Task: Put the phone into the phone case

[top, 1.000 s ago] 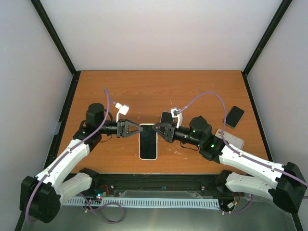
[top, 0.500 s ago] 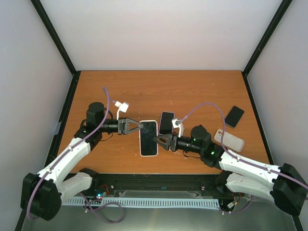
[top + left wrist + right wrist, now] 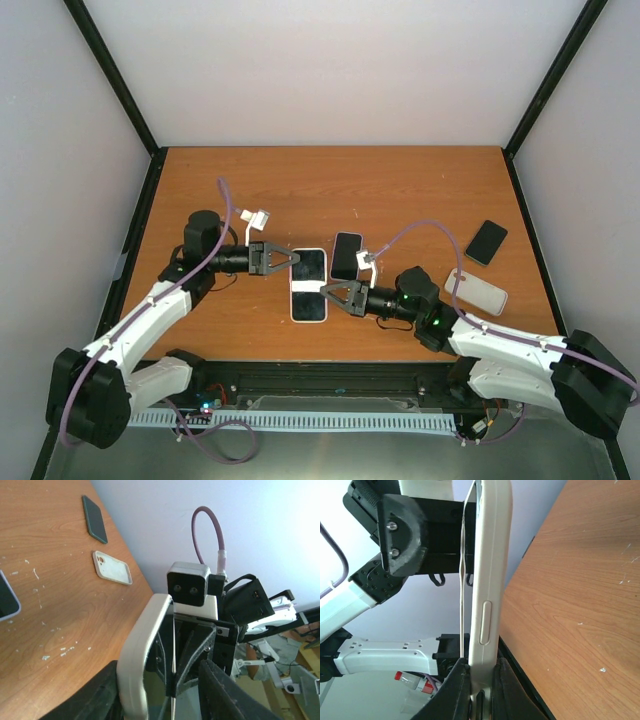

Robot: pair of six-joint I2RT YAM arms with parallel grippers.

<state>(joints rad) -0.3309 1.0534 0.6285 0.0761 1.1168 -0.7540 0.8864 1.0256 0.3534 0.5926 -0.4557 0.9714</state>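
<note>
At the centre of the top view, the phone (image 3: pixel 307 303) is seen set in the white phone case (image 3: pixel 487 580), lying lengthwise up the frame over the table (image 3: pixel 330 190). It is raised well above the wood.

Since one second ago, the right gripper (image 3: pixel 325 290) has been moved from the upper end of the case down to its right long edge. Its jaws are now clamped together on the case rim below the side button (image 3: pixel 485 622). The left gripper (image 3: pixel 292 258) has been kept at the upper left corner, but its jaws have been released and now stand apart around the rim, with a gap visible beside one finger.

Hold is therefore judged to have passed to the right arm, and the fitting is judged late, with seating along the edges still to be confirmed.

A dark phone (image 3: pixel 346 255) lies just beside the upper right corner but is too far below the case to limit sideways travel there. A second dark phone (image 3: pixel 487 242) and a spare white case (image 3: pixel 482 291) lie well apart at the right. The white back wall fills most of the upper half of the frame, with a band of bare wood below it; the near table edge lies close below the case.
</note>
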